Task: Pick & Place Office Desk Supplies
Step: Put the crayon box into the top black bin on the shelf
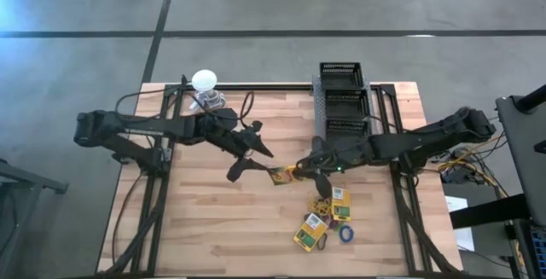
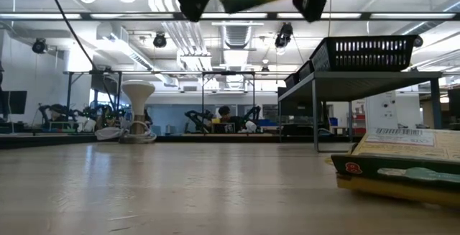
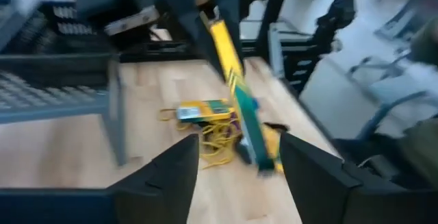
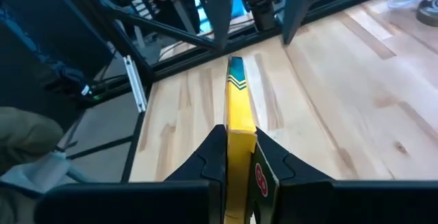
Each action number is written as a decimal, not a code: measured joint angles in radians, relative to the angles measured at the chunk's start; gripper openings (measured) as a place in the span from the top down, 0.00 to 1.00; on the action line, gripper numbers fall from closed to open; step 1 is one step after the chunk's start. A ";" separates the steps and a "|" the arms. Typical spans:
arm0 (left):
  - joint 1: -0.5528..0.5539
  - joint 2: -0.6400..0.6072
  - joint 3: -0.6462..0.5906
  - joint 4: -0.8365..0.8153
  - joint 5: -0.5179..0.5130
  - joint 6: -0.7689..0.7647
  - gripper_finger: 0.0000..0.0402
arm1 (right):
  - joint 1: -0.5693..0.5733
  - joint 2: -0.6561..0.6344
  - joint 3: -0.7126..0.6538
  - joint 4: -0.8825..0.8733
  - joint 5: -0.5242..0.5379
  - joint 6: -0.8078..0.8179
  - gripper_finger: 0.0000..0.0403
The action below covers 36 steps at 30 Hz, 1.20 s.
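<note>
Box held edge-on between two arms above mid-table

Right gripper (image 4: pixel 239 157) clamps a yellow-and-green box (image 4: pixel 238 111) by one end, fingers pressed against its flat faces; the box is carried clear of the wooden table (image 1: pixel 213 228), narrow edge up, its long axis running straight out from the fingers toward the left gripper (image 1: pixel 249 153), green end foremost; the left gripper stands spread wide, grasping nothing, just beside that end; further boxes (image 1: pixel 320 221), rubber bands and rings lie nearby.
</note>
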 joint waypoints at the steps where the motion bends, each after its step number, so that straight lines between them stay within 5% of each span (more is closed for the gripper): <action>1: -0.008 -0.014 0.004 -0.015 -0.032 0.015 0.46 | 0.000 -0.010 0.025 -0.033 0.000 -0.005 0.94; 9: -0.072 -0.054 -0.086 -0.004 -0.216 0.018 0.47 | -0.102 -0.113 0.252 -0.436 0.011 -0.140 0.94; 15: -0.115 -0.054 -0.229 0.164 -0.271 -0.047 0.49 | -0.469 -0.184 0.377 -0.732 -0.024 -0.192 0.94; 21: -0.129 -0.055 -0.361 0.370 -0.274 -0.070 0.50 | -1.007 -0.124 0.441 -0.815 -0.442 -0.249 0.94; 25: -0.128 -0.055 -0.428 0.490 -0.296 -0.071 0.50 | -1.228 -0.024 0.481 -0.849 -0.606 -0.293 0.94; 36: -0.128 -0.055 -0.457 0.537 -0.296 -0.074 0.50 | -1.333 0.244 0.599 -0.962 -0.671 -0.387 0.92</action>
